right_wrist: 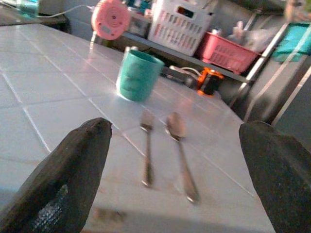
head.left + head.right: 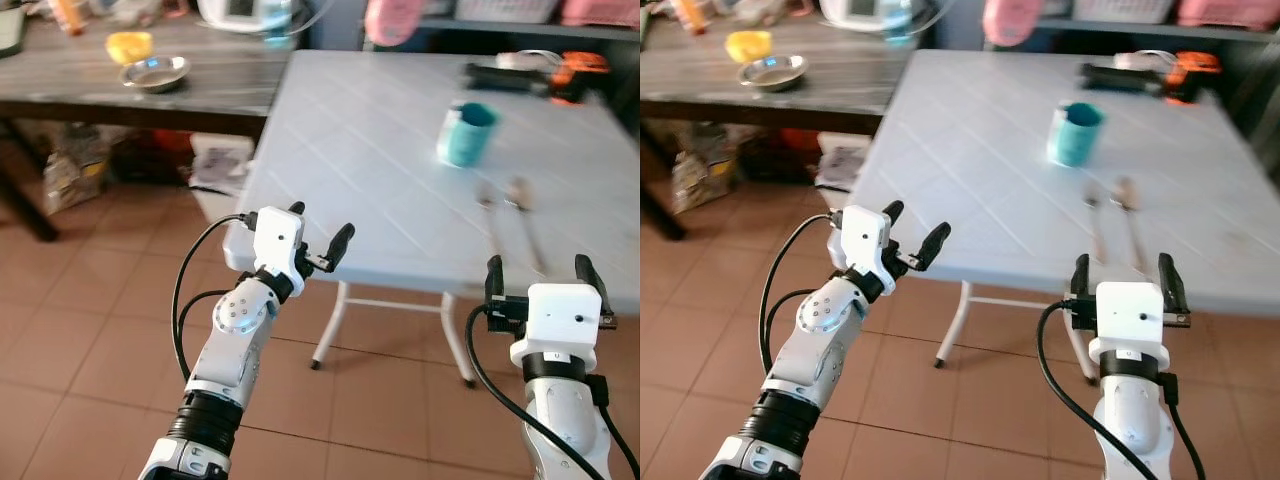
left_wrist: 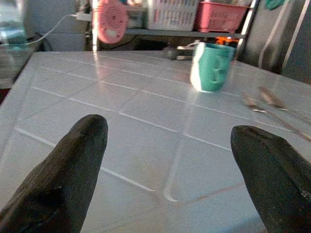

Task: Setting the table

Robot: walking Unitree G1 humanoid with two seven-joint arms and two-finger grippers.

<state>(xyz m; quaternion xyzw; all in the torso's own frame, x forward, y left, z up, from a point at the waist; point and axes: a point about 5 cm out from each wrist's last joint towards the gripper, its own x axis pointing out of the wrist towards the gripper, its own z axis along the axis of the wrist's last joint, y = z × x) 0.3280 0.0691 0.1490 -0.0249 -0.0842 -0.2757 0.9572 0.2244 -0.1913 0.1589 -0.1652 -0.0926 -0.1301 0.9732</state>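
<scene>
- Both claws sit nearest the camera, raised at the near edge of the bench, holding nothing. Left claw [image 2: 318, 238]: fingers spread apart, empty, over the near left corner. Right claw [image 2: 540, 275]: fingers spread wide, empty, just short of the near edge, roughly in line with the cutlery.
- White bench [image 2: 370, 160]: teal cup [image 2: 467, 134] stands upright toward the far right. Fork [image 2: 489, 222] and spoon [image 2: 523, 215] lie side by side nearer than the cup, close but apart, handles toward the robot.
- Progress (judgement): partly laid. Cup, fork and spoon are out; no plate or bowl at the place.
- Candidate items: metal bowl [image 2: 155, 73] and a yellow object [image 2: 129, 45] rest on the dark wooden bench [image 2: 80, 85] at far left, well apart from the setting. Whether they belong to it, cannot tell.
- Far right edge of the white bench carries a black-and-orange tool [image 2: 545, 75], clear of the cutlery.
- Edges: spoon and fork handles end near the bench's near edge; a careless sweep by the right claw could push them off (judgement).
- Open room: left half of the white bench is bare, so there is free approach for the left claw. Tiled floor [image 2: 90, 300] in front is open; bench legs [image 2: 330, 325] stand below the near edge.
</scene>
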